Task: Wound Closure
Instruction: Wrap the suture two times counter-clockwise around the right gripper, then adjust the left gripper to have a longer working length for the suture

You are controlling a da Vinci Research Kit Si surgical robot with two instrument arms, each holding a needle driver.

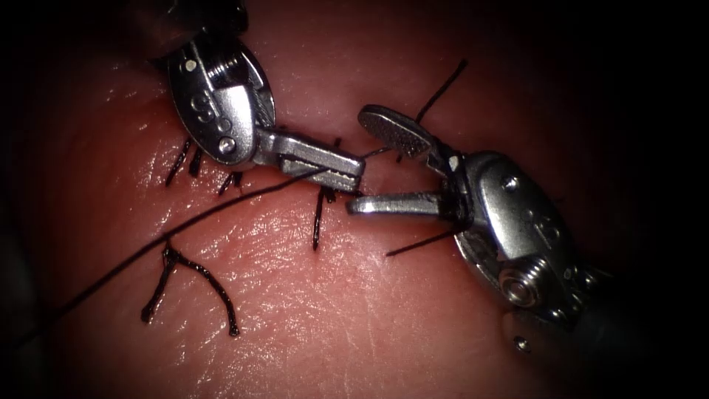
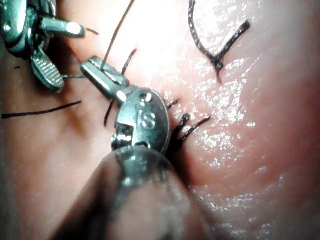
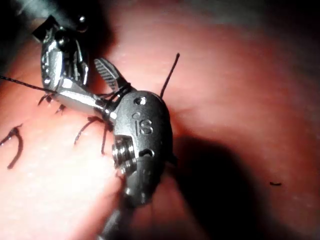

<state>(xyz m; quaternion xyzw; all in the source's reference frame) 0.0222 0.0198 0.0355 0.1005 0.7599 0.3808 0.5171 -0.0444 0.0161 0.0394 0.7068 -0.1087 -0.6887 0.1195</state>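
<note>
Left gripper point(image 1: 347, 171), clenched on the thread point(image 1: 185, 223) over the cut, holds the strand taut (probably for tensioning); right gripper point(image 1: 377, 159) gapes, grasping nothing, beside it. Tied stitches point(image 1: 319, 214) cross the tissue point(image 1: 354, 318).

Endoscope view. Left tool point(image 1: 347, 171) enters from the upper left; jaws closed on the thread point(image 1: 185, 222), which runs from the jaw tips down and left across the tissue point(image 1: 354, 325) toward its lower left edge.

Right tool point(image 1: 369, 162) enters from the lower right; jaws spread wide, holding nothing, upper jaw raised, lower jaw level, tip just below the left tool's tip.

Stitch ends point(image 1: 319, 218) stand dark beneath the left tool's jaws.

The two cut tails of a tied stitch lie forked on the tissue, lower left. Needle not seen.
</note>
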